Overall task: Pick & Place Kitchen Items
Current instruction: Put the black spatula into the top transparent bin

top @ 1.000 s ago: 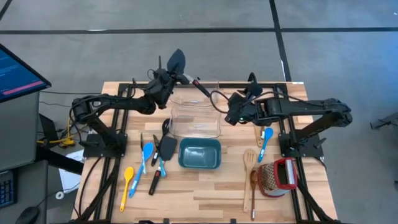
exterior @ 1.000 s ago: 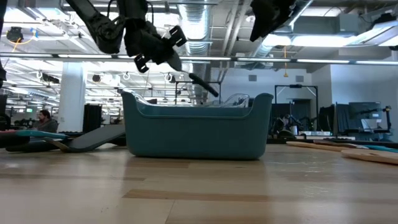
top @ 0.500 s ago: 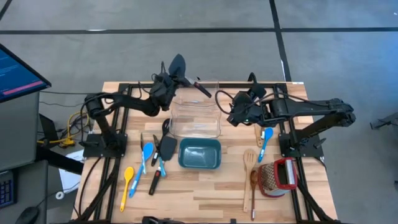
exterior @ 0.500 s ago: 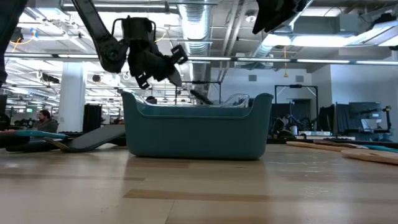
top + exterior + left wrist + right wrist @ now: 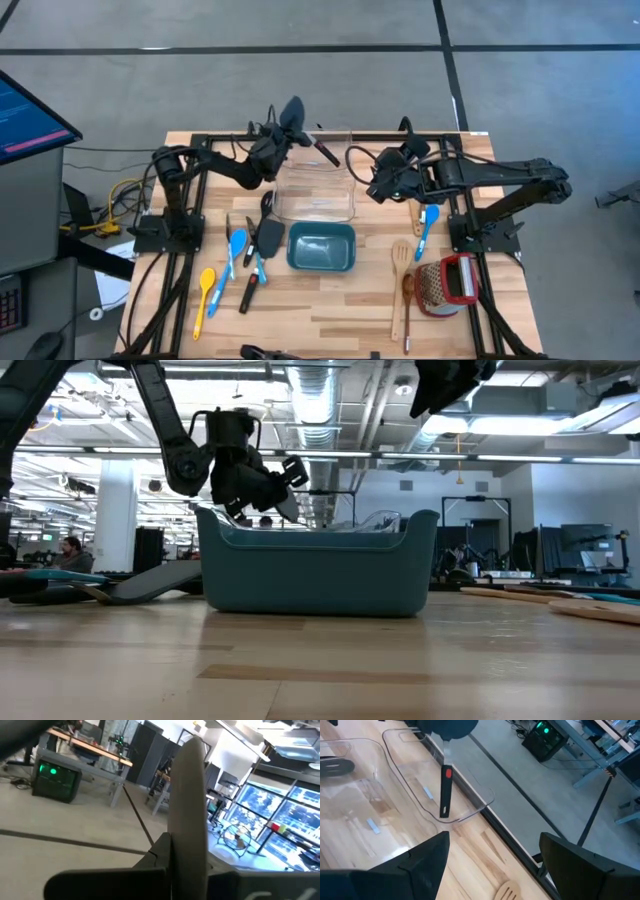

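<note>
The left gripper (image 5: 276, 143) is clamping a black spatula (image 5: 293, 113) over the clear tray's (image 5: 313, 187) far corner (its red-banded handle showing in the right wrist view); the right gripper (image 5: 378, 185) is hovering wide open, empty, beside the tray.

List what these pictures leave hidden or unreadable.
- Clear bin: low view, mostly hidden behind the teal tub.
- Left gripper: left wrist view, fingers blurred behind the black spatula.
</note>
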{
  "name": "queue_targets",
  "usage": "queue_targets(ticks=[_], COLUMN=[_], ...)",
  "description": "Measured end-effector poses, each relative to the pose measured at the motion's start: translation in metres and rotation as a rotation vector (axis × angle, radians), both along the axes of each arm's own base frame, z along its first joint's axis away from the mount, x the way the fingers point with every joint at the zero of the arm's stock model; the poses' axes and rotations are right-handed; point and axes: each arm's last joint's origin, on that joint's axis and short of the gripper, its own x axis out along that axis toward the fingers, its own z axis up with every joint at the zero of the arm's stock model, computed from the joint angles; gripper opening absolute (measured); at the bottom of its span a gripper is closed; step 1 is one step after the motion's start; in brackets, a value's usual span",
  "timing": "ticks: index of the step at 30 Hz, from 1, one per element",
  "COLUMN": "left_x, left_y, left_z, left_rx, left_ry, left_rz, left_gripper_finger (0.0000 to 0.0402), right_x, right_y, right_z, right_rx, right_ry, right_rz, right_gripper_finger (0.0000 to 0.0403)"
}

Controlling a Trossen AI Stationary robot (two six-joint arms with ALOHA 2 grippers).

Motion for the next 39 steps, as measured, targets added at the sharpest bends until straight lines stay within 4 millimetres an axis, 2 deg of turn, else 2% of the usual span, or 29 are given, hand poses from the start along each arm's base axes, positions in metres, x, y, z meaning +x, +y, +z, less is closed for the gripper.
queue_targets(ticks=[5,13,19,24,31,39], left_x=[0.005,0.007,0.013,0.015,0.011,0.009], left_y=[0.001,0.001,-0.01,-0.012,-0.011,-0.013], left_z=[0.005,0.003,0.002,0.001,0.0,0.004], left_rx=[0.043,0.053,0.048,0.057,0.065,0.144], left_ry=[0.045,0.118,0.123,0.164,0.259,0.521], left_rz=[-0.028,-0.084,-0.132,-0.119,0.016,0.101], left_gripper_finger=[0.0,0.0007,0.0025,0.0055,0.0119,0.019], right_x=[-0.001,-0.002,-0.002,-0.002,-0.002,-0.002], right_y=[-0.004,-0.005,-0.005,-0.004,-0.002,0.0], right_z=[0.0,-0.001,-0.001,-0.001,-0.001,-0.001], right_rx=[-0.001,-0.003,-0.003,-0.003,-0.003,-0.001], right_ry=[0.008,0.027,0.03,0.03,0.03,0.028], right_rz=[-0.013,-0.016,-0.016,-0.015,-0.005,-0.001], right_gripper_finger=[0.0303,0.0303,0.0303,0.0303,0.0303,0.0303])
